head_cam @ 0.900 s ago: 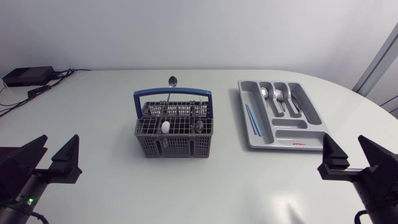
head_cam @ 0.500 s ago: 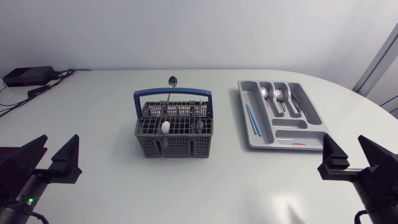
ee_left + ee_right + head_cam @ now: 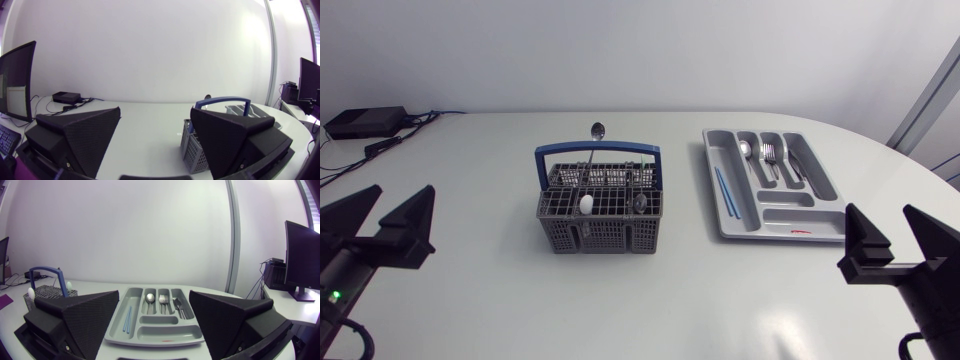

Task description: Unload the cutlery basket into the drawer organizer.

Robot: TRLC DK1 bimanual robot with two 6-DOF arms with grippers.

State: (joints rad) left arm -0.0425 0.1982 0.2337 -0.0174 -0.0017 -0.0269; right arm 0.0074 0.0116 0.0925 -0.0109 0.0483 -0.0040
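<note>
Cutlery basket (image 3: 599,205): grey plastic lattice with a blue arched handle (image 3: 597,152), upright at mid-table, well apart from both of my claws.

Left gripper (image 3: 400,195): two matte black wedge fingers, their inner faces finely stippled in the wrist view. They are spread wide with nothing between them, and the claw hovers near the table's left edge.

Right gripper (image 3: 880,212): same build, likewise spread wide and empty. It is near the right edge, close to the near end of the drawer organizer (image 3: 790,214).

The organizer is a smooth grey moulded tray with long slots side by side and a crosswise one at its near end. It lies flat to the right of the basket, apart from it.

Basket contents, head view:
- a tall steel spoon (image 3: 597,130) standing bowl-up above the handle
- a white rounded head (image 3: 587,203)
- what I take to be a second spoon bowl (image 3: 639,203), too small to be sure

Organizer contents:
- two thin blue sticks (image 3: 724,190)
- a laid spoon (image 3: 747,150)
- forks (image 3: 769,155)
- darker pieces (image 3: 795,160) in the adjoining slot

The right wrist view shows the organizer ahead of my fingers, its slots plainer than from above, with the basket beside one finger. The left wrist view shows the basket, partly hidden behind one finger, and part of the organizer beyond it.

A small red mark (image 3: 801,232) sits on the organizer's near lip; I cannot read it. The table (image 3: 500,290) is glossy white.
</note>
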